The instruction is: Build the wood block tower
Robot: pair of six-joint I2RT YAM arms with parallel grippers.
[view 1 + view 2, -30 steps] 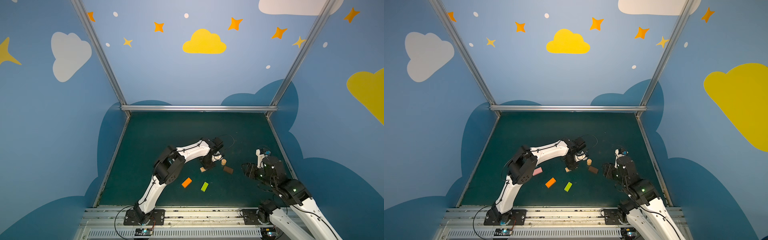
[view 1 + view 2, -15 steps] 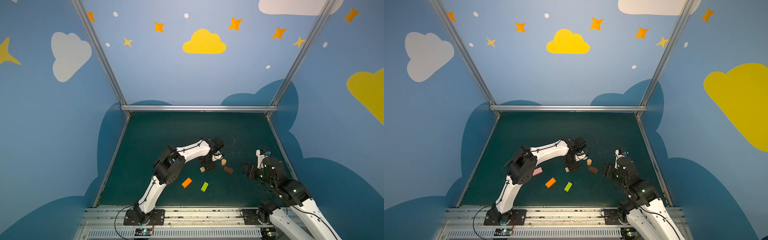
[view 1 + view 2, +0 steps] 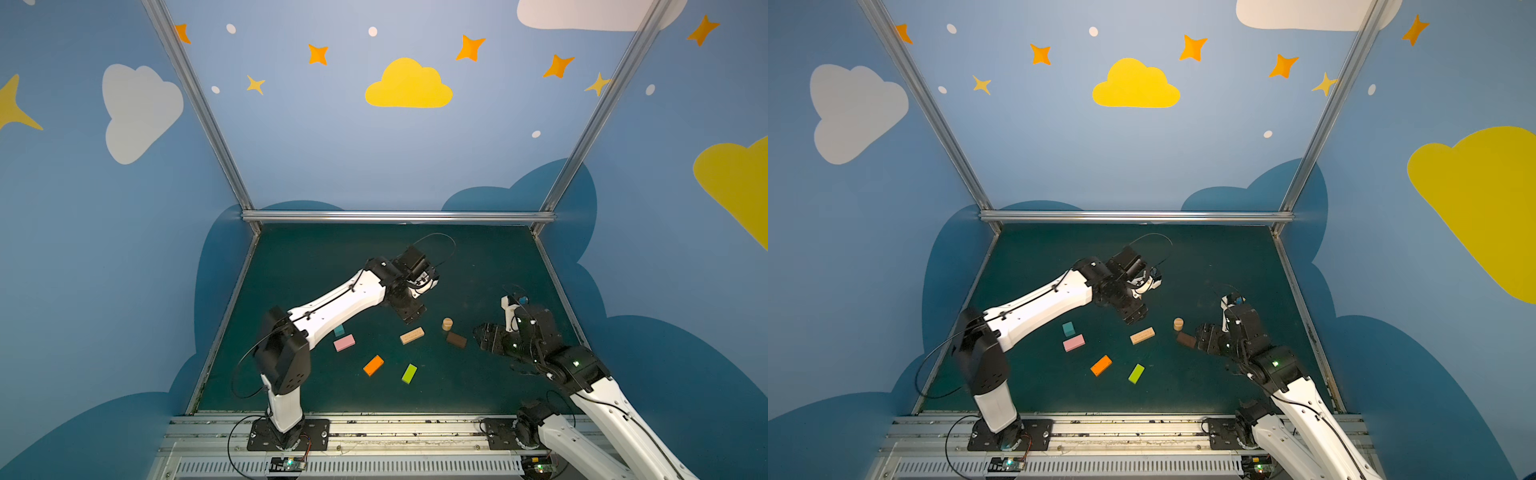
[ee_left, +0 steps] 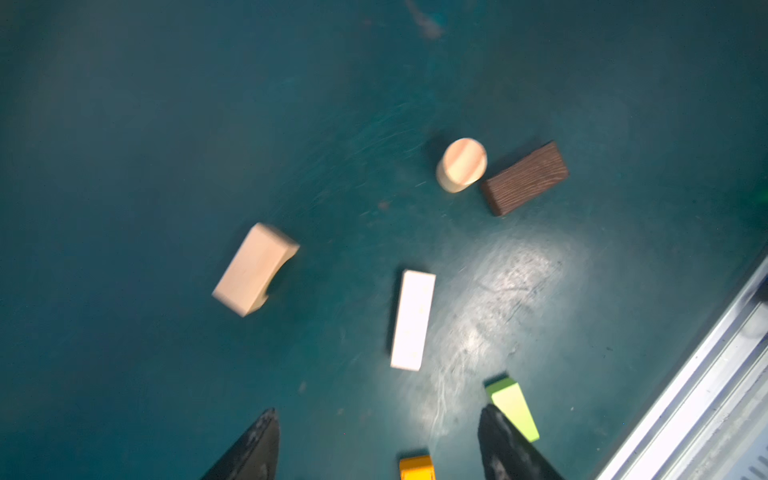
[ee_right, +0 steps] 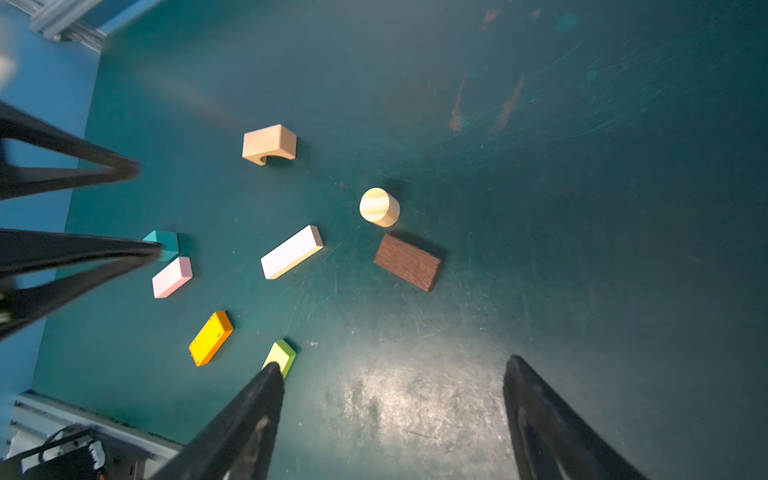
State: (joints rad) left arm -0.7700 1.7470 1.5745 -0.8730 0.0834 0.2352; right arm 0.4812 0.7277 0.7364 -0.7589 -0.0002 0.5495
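Lying flat and unstacked on the worktop (image 3: pixel 332 257) are the tan arch (image 5: pixel 269 143), the tan plank (image 5: pixel 291 252), the cylinder (image 5: pixel 379 206) just beside the dark brown brick (image 5: pixel 408 262), the teal cube (image 5: pixel 164 243) next to the pink brick (image 5: pixel 172 276), and the orange brick (image 5: pixel 211 338) and lime brick (image 5: pixel 281 356). The left gripper (image 4: pixel 379 415) and the right gripper (image 5: pixel 394 363) both hang above them, jaws spread and empty. By my judgement no tower is begun, so the next move calls for choosing a broad base piece, lowering squarely over it and closing across its narrow sides.
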